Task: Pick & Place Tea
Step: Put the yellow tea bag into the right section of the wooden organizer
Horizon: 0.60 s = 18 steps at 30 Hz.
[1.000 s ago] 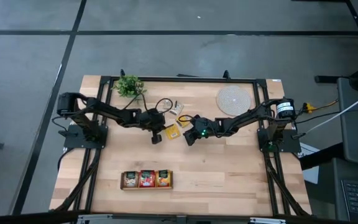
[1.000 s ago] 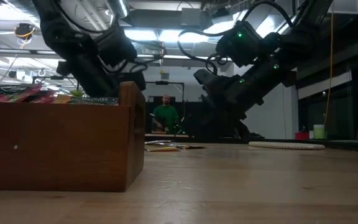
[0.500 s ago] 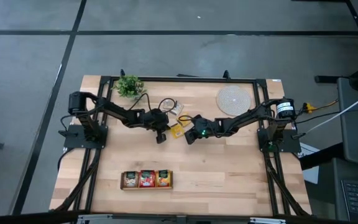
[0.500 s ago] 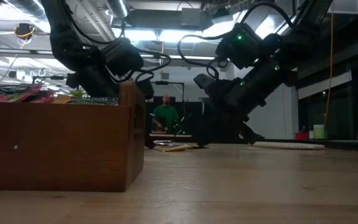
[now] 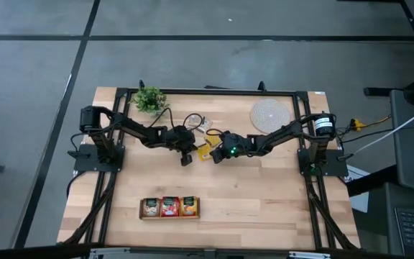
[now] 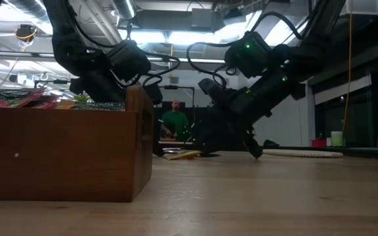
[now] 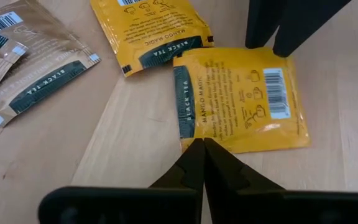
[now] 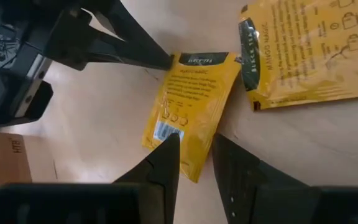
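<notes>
A yellow tea sachet (image 5: 202,150) lies flat on the table between my two grippers, also shown as the sachet (image 7: 238,102) and the sachet (image 8: 194,106). My left gripper (image 7: 199,144) is shut, its tips at the sachet's dark-banded end. My right gripper (image 8: 196,140) is open at the opposite, barcode end. A second yellow sachet (image 7: 148,31) and brown sachets (image 7: 36,68) lie flat just beyond. My left gripper's shut fingertips (image 8: 166,61) meet the sachet's dark-banded edge (image 7: 191,134) near its corner, slanting down from the table's left side. The sachet stays flat on the table. My right gripper comes down slanting from the table's right. One fingertip (image 8: 173,142) overlaps the sachet's barcode corner (image 8: 166,130), the other (image 8: 219,142) stands beside the edge; whether they touch, I cannot tell.
The wooden tray (image 5: 169,207) with sachets in its compartments stands near the front edge, large in the low view's left (image 6: 64,151). A small plant (image 5: 149,98) and a round woven mat (image 5: 269,115) sit at the back. A person (image 6: 174,121) stands far off in the room.
My left gripper has come down and a little toward the table's right, reaching the sachet's edge, then kept still. My right gripper has sunk toward the table, shifted slightly left toward the sachet and rolled its wrist. The sachet has shifted a little toward the table's right.
</notes>
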Each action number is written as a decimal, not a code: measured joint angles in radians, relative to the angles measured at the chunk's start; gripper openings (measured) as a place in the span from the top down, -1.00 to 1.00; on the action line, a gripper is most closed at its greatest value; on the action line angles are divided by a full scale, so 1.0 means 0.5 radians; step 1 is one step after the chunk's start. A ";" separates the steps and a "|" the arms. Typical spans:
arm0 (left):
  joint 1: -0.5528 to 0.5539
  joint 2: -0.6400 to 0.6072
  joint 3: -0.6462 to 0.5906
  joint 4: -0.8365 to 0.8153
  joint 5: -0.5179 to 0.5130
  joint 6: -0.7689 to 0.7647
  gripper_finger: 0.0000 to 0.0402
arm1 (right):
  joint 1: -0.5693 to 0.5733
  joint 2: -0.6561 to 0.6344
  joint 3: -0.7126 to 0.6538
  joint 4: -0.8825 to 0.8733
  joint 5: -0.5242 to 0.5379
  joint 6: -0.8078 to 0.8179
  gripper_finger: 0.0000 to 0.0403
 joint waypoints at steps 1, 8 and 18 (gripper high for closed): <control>0.000 0.000 0.000 0.000 -0.001 0.000 0.99 | -0.002 0.001 0.000 0.007 -0.004 -0.002 0.52; 0.000 0.001 -0.001 0.008 0.000 0.000 0.99 | -0.011 -0.002 -0.002 0.009 -0.054 0.008 0.52; 0.000 0.011 -0.005 0.111 0.085 -0.049 0.99 | -0.013 -0.002 -0.001 -0.042 -0.082 0.047 0.52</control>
